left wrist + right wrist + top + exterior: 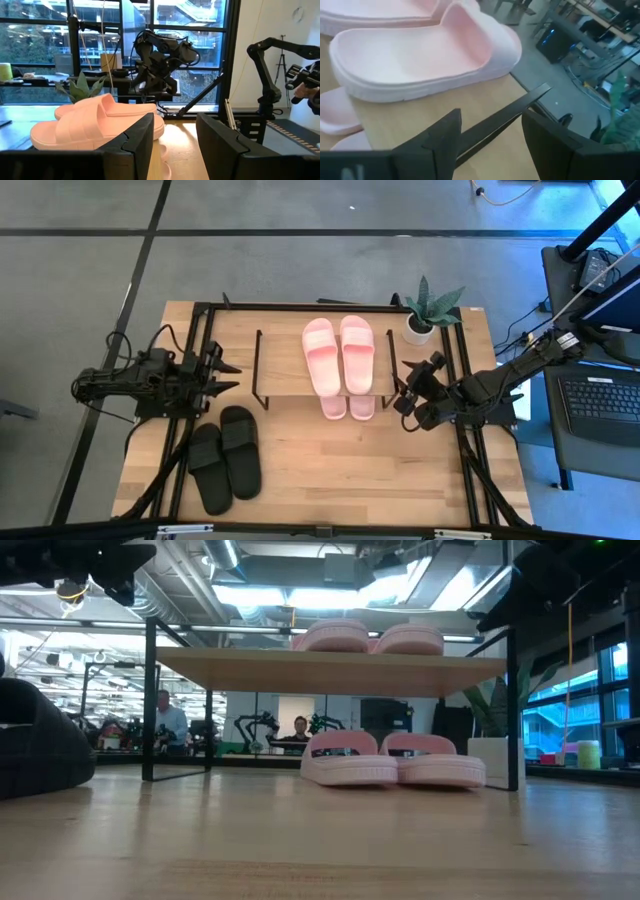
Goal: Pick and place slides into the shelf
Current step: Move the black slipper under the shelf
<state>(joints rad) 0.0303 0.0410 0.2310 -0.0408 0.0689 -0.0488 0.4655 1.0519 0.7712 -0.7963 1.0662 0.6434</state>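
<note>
Shelf: low rack with a light wooden top board on thin black wire legs, standing at the middle of the wooden table.
Shelf, top board: one pair of light pink slides lies on it side by side, toward the right end of the board.
Shelf, under the board: a second pink pair sits on the tabletop beneath, directly below the first pair.
Overhead view only: of the lower pair it shows just the ends poking out past the board's near edge; it alone shows the black slides whole, a pair lying together on the table off the shelf, near the left front corner.
Table-level view only: shows both pink pairs stacked one level above the other, and people seated far back in the room.
Left gripper: hovers just beside the shelf's left end, fingers parted with nothing between them; its wrist camera looks across the board at the upper pink pair.
Right gripper: held by the shelf's right end, close to the upper pair; jaws stand apart and empty, with a black wire bar of the rack passing in front of them.
Potted plant: at the table's far right corner, clear of the shelf.
</note>
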